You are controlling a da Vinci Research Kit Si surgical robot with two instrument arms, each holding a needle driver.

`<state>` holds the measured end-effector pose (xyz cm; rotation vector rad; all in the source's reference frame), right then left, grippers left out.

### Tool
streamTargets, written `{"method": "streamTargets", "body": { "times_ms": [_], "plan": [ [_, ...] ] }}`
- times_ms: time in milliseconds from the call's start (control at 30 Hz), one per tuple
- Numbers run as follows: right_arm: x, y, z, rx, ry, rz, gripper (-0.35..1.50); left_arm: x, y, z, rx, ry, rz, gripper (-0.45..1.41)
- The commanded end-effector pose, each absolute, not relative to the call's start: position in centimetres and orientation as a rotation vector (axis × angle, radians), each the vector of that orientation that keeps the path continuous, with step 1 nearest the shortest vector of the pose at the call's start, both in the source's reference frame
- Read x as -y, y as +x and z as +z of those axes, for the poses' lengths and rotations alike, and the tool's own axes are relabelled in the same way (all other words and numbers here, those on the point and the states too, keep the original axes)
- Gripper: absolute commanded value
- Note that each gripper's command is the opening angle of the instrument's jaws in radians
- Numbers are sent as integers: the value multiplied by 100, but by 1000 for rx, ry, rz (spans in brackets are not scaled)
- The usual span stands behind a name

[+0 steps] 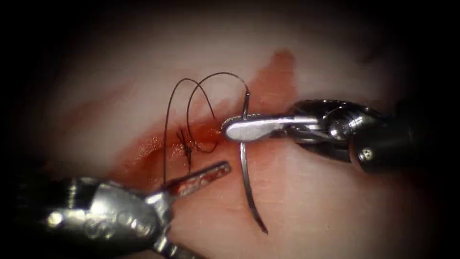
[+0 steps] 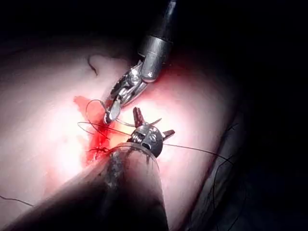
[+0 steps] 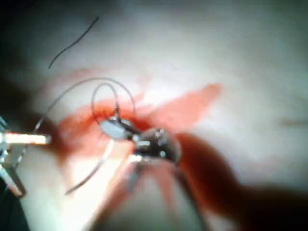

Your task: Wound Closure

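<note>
Between the right tool's (image 1: 230, 130) clenched jaws, the needle (image 1: 246, 178), near its thread (image 1: 201, 96) end; left tool (image 1: 211, 175) spread, empty.

Two tools (image 1: 230, 129) (image 1: 201, 177), one needle (image 1: 247, 187), one thread (image 1: 201, 91), one tissue (image 1: 335, 206).

The right hand (image 1: 239, 129) covers the needle (image 1: 247, 182) where it grips it. The left hand's (image 1: 201, 178) lower jaw is cut off below the cut (image 1: 158, 148).
</note>
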<state>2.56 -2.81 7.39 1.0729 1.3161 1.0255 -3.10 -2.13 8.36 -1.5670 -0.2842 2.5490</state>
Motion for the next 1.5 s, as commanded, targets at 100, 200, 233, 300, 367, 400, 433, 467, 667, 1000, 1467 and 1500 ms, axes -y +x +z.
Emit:
{"method": "streamTargets", "body": {
  "times_ms": [100,200,233,300,367,400,433,467,667,1000,1467,1500],
  "plan": [
    [276,260,742,-1346,1010,1001,-35,213,-308,843,335,-1541,2508,74],
    [267,257,740,-1374,940,972,-35,208,-299,850,383,-1503,2462,44],
    [261,256,738,-1387,904,958,-35,206,-295,855,413,-1470,2445,31],
    [258,255,737,-1394,881,948,-35,205,-292,861,439,-1443,2429,26],
    [254,254,736,-1405,845,933,-35,204,-290,871,455,-1421,2428,20],
    [252,253,735,-1410,828,924,-35,204,-289,878,458,-1404,2431,20],
    [251,253,735,-1417,805,911,-35,203,-288,884,464,-1392,2430,19],
    [249,253,735,-1423,783,897,-35,202,-288,896,468,-1375,2437,19],
    [247,251,735,-1432,752,867,-35,193,-284,933,485,-1303,2420,14],
    [249,253,732,-1440,724,842,-35,186,-281,971,484,-1177,2410,4],
    [251,257,731,-1429,677,802,-35,191,-293,1009,493,-999,2446,2],
    [251,258,731,-1422,666,793,-35,188,-292,1012,494,-985,2455,2]
  ]
}}
